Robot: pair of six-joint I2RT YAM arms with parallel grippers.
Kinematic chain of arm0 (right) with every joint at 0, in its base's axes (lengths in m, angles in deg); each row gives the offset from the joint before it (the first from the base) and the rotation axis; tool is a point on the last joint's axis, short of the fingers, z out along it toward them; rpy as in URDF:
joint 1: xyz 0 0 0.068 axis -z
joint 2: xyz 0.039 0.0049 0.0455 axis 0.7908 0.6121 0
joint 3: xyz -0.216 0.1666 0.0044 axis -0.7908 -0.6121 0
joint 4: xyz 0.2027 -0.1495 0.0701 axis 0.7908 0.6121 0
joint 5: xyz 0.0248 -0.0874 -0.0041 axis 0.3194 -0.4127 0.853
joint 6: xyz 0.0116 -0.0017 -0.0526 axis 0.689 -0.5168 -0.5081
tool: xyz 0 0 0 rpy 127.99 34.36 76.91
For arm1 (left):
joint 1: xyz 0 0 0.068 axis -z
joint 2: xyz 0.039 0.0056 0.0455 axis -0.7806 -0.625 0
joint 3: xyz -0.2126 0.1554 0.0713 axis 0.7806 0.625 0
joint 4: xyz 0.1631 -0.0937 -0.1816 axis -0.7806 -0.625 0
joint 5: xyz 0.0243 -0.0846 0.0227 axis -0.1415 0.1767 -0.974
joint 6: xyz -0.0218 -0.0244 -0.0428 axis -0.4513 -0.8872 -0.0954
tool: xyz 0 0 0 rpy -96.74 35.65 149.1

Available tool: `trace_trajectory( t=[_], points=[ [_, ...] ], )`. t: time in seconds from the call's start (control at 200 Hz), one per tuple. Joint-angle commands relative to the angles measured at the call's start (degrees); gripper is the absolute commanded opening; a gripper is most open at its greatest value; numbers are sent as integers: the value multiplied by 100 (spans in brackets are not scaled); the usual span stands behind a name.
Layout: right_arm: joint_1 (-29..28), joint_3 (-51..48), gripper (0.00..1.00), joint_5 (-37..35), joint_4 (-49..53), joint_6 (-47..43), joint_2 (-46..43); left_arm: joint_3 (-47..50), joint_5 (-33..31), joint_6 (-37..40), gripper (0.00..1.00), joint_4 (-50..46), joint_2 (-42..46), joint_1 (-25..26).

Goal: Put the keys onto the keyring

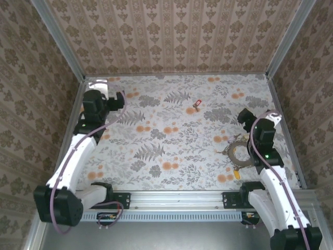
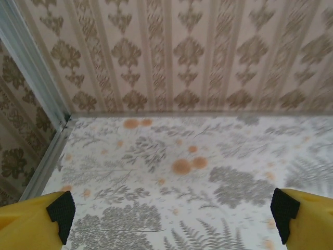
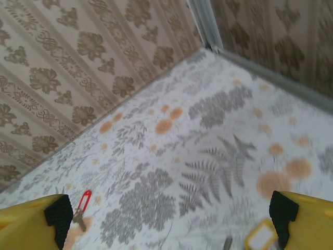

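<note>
The left gripper (image 2: 171,221) is being held over the floral table (image 2: 208,156) near the far left corner, its yellow fingers (image 2: 26,221) spread wide apart with nothing between them. The right gripper (image 3: 166,221) is likewise being held wide apart, gripping nothing. The keyring (image 1: 241,154) is seen lying on the table's right side, just beside the right arm, with a yellow key (image 1: 237,173) near its front edge. The red key (image 1: 196,105) is seen lying well apart, toward the far middle.

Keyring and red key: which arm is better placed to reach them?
Right, probably. The keyring lies beside the right arm, and the red key sits ahead of the open right gripper; the left gripper faces the far-left corner.
</note>
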Motion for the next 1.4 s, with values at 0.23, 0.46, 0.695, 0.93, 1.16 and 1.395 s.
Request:
trace_trajectory(
  t=[0.23, 0.46, 0.695, 0.93, 1.16, 1.395],
  points=[
    [-34, 50, 100, 2167, 2564, 1276, 1274, 1375, -124, -1746, 100, -2047, 1241, 951],
    [-188, -1, 100, 3007, 2266, 634, 2346, 2058, -1060, -2050, 100, -1136, 785, 2309],
    [-987, 171, 100, 3375, 1561, 666, 3094, 2213, -1000, -1983, 100, -894, 821, 2339],
    [-1954, 869, 100, 3453, 587, 1068, 4064, 2357, -1024, -2168, 100, -897, 964, 2177],
    [-2190, 1962, 100, 4240, 275, 1321, 5366, 2365, -877, -2258, 100, -927, 899, 2005],
    [-2188, 2835, 92, 3367, 2540, 108, 5093, 2464, -879, -2294, 100, -902, 1022, 1986]
  ],
)
